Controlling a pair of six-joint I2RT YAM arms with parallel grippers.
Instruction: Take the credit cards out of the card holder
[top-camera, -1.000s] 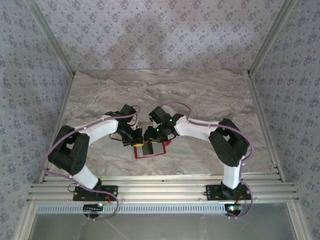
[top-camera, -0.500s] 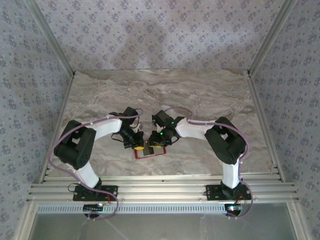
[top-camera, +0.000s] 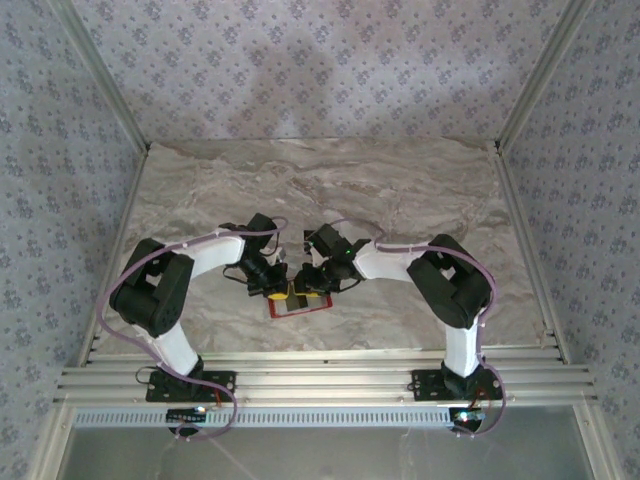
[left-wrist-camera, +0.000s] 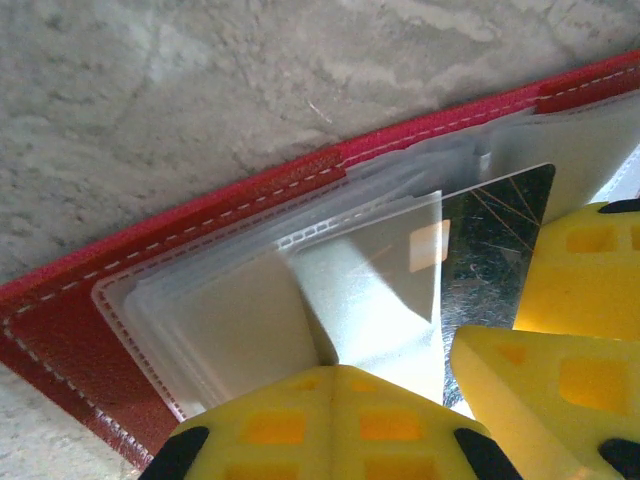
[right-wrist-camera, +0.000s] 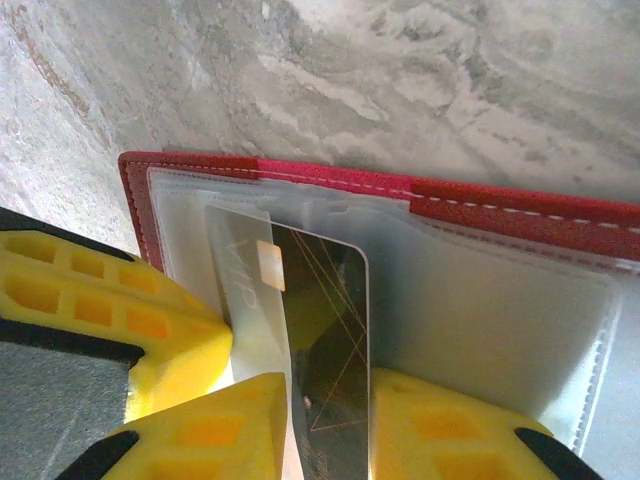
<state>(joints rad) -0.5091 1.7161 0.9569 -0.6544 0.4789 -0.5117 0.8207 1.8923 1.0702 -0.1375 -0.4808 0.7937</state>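
While the red card holder (top-camera: 298, 306) lies open at the near middle of the table (top-camera: 420, 180), a dark card (right-wrist-camera: 322, 320) sticks out of its clear sleeve. On that sleeve rests the clenched left gripper (left-wrist-camera: 330, 428). Beside it, the right gripper (right-wrist-camera: 326, 425) straddles the card; I cannot tell whether it grips it.

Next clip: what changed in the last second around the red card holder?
Both arms tucked in: the left arm's elbow swung inward, and the right gripper eased closer onto the small red folding card holder, its fingers either side of the dark gold-lined credit card. The left gripper stayed shut, pressing the holder's clear pocket. The holder stayed put on the marble-patterned table.
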